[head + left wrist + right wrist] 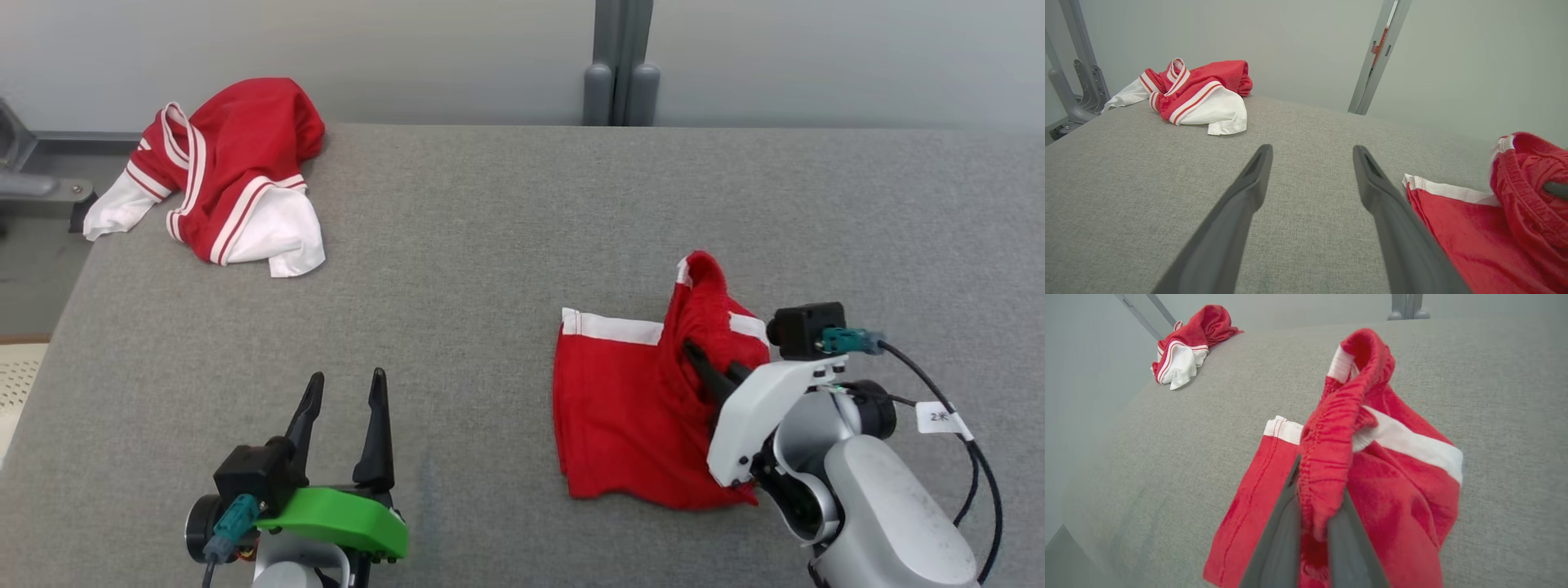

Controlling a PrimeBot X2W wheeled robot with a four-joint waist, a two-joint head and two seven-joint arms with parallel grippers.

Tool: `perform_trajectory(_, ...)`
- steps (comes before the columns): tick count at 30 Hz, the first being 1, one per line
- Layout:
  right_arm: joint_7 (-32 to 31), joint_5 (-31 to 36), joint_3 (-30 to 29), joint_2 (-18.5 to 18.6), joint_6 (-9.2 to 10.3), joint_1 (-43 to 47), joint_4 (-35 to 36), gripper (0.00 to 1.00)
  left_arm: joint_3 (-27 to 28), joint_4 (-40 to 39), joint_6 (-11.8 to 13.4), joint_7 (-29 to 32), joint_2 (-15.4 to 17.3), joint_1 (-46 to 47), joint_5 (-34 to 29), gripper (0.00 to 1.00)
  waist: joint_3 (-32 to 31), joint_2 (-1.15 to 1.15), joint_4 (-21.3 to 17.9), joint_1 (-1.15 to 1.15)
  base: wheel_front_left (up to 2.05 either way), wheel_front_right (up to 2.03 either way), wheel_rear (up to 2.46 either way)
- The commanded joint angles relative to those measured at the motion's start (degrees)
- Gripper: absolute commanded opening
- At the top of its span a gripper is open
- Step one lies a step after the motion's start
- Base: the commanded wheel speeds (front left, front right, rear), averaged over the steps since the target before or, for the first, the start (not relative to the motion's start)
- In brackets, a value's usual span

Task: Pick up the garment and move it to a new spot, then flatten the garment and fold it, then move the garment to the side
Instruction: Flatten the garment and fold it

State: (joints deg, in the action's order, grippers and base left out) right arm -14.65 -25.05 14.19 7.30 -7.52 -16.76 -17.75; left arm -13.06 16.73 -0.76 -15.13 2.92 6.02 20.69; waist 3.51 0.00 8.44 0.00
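The red shorts [629,408] lie on the right half of the grey table [490,245], towards its near edge. One white-trimmed leg lies flat and the elastic waistband is bunched up into a peak. The right gripper [712,369] has its jaws pinched on that waistband fold. Well to the left, the left gripper [347,392] sits over bare table, jaws spread wide. A red-and-white jersey [229,171] lies crumpled at the far left corner.

1. Wide bare grey table [490,245] lies open between the two cloth heaps.
2. A crumpled red-and-white jersey [229,163] blocks the far left corner.
3. The red shorts [620,408] cover the near right, the right gripper [714,363] pinching their raised waistband.
4. The left gripper [346,384], fingers spread, faces bare table.
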Motion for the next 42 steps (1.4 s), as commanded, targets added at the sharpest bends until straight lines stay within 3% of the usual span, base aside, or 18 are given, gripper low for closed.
perform_trajectory(1, -0.09, -0.24, 0.95, -0.40, 0.06, -0.83, -1.09, 0.00, -0.12, -0.04, -0.23, -0.02, 0.06, 0.88, 0.07, 1.00, 0.32, 0.00, 1.09, 0.00, 0.00, 0.00, 0.00)
perform_trajectory(8, 1.09, -0.27, 4.46, -1.91, 0.06, -3.92, -9.02, 0.00, -0.56, 0.13, -0.10, -0.02, 0.02, 0.97, 0.43, 1.00, 0.39, 0.00, 3.42, 0.00, 0.00, 0.00, 0.00)
perform_trajectory(9, 1.47, -0.16, 4.84, -2.03, 0.06, -4.25, -9.93, 0.26, -0.64, 0.14, -0.09, -0.02, 0.02, 0.95, 0.49, 1.00, 0.36, 0.00, 3.63, 0.00, 0.00, 0.00, 0.00)
perform_trajectory(11, 2.46, -0.25, 5.90, -2.42, 0.06, -5.01, -11.66, 1.00, -0.79, 0.17, 0.02, -0.02, 0.01, 0.85, 0.68, 1.00, 0.26, 0.00, 3.94, 0.00, 0.00, 0.00, 0.00)
perform_trajectory(20, 5.94, -2.68, 12.53, -3.38, 0.06, -6.10, -12.64, 1.00, -1.25, 0.47, 0.42, -0.02, 0.01, -0.58, 0.82, 1.00, -0.99, 0.00, 3.02, 0.00, 0.00, 0.00, 0.00)
perform_trajectory(25, 9.75, -1.67, 12.58, -2.59, 0.06, -6.22, -11.20, 1.00, -1.63, 0.25, 0.57, -0.02, 0.02, -0.77, 0.87, 1.00, -1.42, 0.00, 1.74, 0.00, 0.00, 0.00, 0.00)
perform_trajectory(29, 14.04, 0.61, 9.94, -1.18, 0.06, -5.69, -9.69, 1.00, -2.28, -0.02, 0.40, -0.02, 0.02, -0.17, 0.38, 1.00, -1.91, 0.00, 0.49, 0.00, 0.00, 0.00, 0.00)
perform_trajectory(42, 24.49, 9.11, -6.16, 1.35, 0.06, 3.70, -2.00, 1.00, -2.76, -1.38, 1.78, -0.02, 0.05, 0.75, 0.85, 1.00, -3.15, 0.00, -4.09, 0.00, 0.00, 0.00, 0.00)
